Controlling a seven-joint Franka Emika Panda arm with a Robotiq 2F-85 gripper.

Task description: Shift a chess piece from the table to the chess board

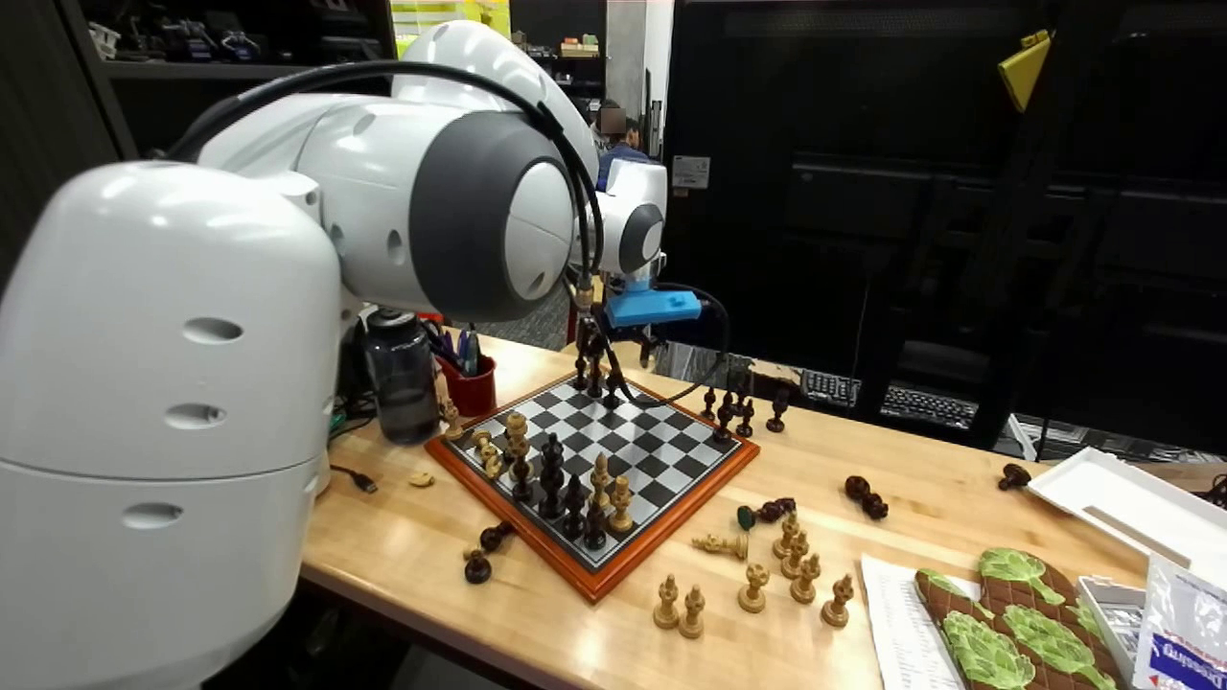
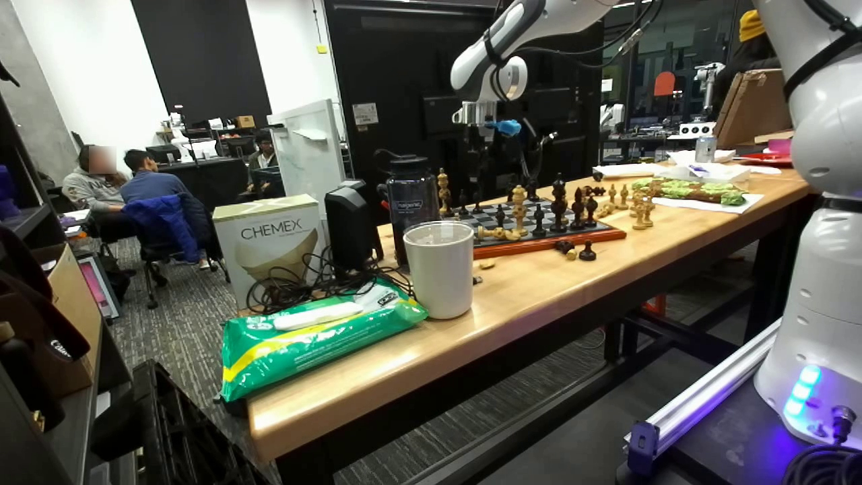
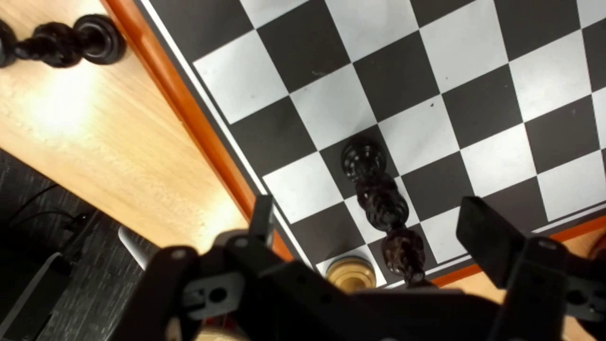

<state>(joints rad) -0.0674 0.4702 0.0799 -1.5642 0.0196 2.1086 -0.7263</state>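
The chess board (image 1: 671, 517) with its reddish-brown frame lies on the tan table (image 1: 920, 455); it also shows in the wrist view (image 3: 182, 106). My gripper (image 3: 374, 227) is open over a board corner. A tall dark piece (image 3: 382, 203) stands on a dark square between its spread fingers, with no finger touching it. A tan piece (image 3: 351, 273) is on the corner square, partly hidden. A dark piece (image 3: 97, 40) is on the table beside the frame. In both exterior views the gripper (image 1: 621, 350) (image 2: 477, 151) is dark and hard to make out. Loose tan pieces (image 1: 752, 586) stand on the table.
Dark pieces (image 1: 767, 513) also lie on the table. Several pieces (image 1: 551, 479) crowd the board's near side. A dark bottle (image 1: 398, 374) and a red cup (image 1: 470, 388) stand beside the board. A green-patterned mitt (image 1: 1021, 623) and white tray (image 1: 1131, 498) lie at the table's end.
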